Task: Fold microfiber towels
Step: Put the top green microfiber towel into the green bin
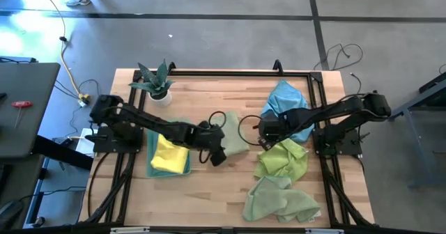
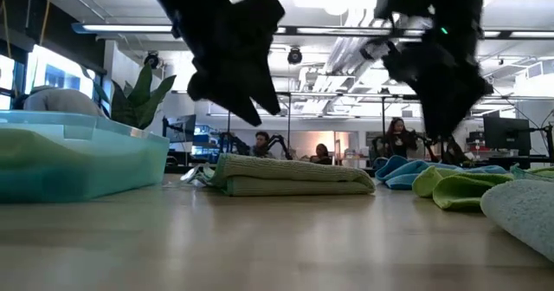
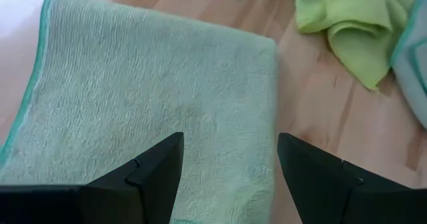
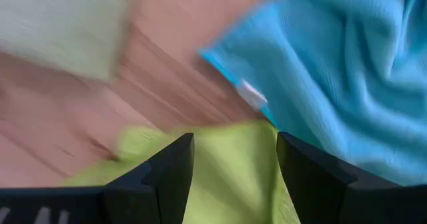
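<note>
While both dark arms reach toward the middle of the wooden table (image 1: 209,192), the left gripper (image 1: 216,152) hangs spread wide, holding nothing, above a folded pale green towel (image 1: 235,138) at frame centre. Right of it, the right gripper (image 1: 263,138) is likewise parted and empty, over a crumpled lime green towel (image 1: 282,159). A sky blue towel (image 1: 286,102) lies upper right, a yellow towel (image 1: 169,156) centre left.

2 black arms (image 1: 157,127), wedge fingers (image 3: 157,174), blk cables
</note>
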`<action>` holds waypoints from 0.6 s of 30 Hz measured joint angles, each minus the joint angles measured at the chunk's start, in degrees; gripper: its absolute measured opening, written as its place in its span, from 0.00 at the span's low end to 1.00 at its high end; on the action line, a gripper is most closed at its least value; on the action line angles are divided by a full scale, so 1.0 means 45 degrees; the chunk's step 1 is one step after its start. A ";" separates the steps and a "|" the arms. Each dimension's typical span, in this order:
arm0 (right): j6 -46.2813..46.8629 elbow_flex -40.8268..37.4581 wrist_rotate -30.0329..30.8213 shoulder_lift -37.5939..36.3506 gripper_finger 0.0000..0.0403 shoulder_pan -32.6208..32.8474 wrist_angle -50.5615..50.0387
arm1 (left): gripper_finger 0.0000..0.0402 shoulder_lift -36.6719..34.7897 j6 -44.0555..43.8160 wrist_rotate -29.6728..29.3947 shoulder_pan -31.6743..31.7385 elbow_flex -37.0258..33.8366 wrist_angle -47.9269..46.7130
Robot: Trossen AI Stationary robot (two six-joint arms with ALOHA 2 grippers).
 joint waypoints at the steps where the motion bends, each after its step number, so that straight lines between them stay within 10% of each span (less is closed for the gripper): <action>1: 0.0124 -0.0465 -0.0226 -0.0176 0.51 -0.0078 0.0184 | 0.58 0.0117 -0.0089 -0.0013 0.0002 0.0000 0.0051; 11: 0.2132 -0.3683 -0.0406 -0.1527 0.51 -0.0029 0.9381 | 0.58 0.1181 0.0022 0.0000 0.0080 0.0018 -0.0045; 18: 0.3377 -0.3707 0.0538 -0.1020 0.51 -0.0455 1.0308 | 0.58 0.2147 0.0102 0.0628 0.0658 0.0012 0.0040</action>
